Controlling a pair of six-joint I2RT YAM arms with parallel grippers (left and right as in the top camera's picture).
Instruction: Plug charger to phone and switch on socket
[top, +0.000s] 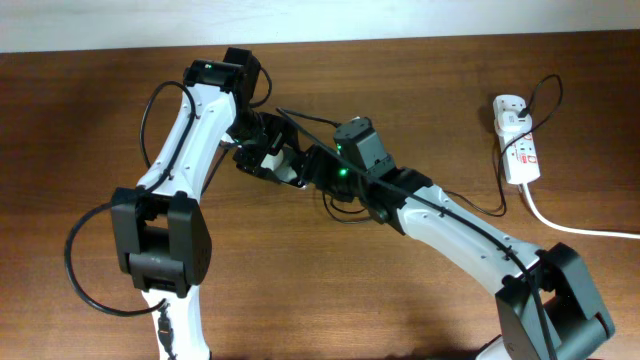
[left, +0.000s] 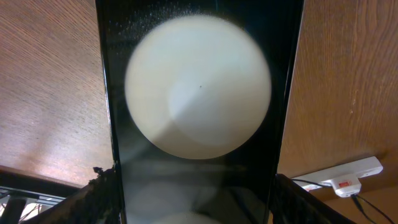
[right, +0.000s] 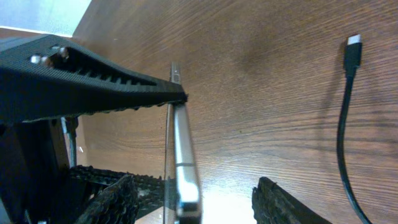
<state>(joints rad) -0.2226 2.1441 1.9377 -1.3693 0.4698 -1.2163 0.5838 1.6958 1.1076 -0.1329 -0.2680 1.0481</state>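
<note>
Left gripper (left: 194, 183) fingers clamped on the phone (left: 199, 93), one on each long edge, dark glass filling the gap between them. Right gripper (right: 196, 185) fingers apart, the phone's thin edge upright between them, a gap on either side. Farther out, to one side of those fingers, the charger (right: 342, 137) on the table (right: 261, 74), connector tip (right: 353, 46) lying free. Farthest off, beyond the left fingers, the socket (left: 348, 177).

From overhead we've got even, warm light on the worktop (top: 400, 80), with soft shadows under the arms. On the left wrist we see the phone (left: 199, 112) glass throwing back a big round pale glare. On the right wrist its near edge blurs beside a white hot spot.
</note>
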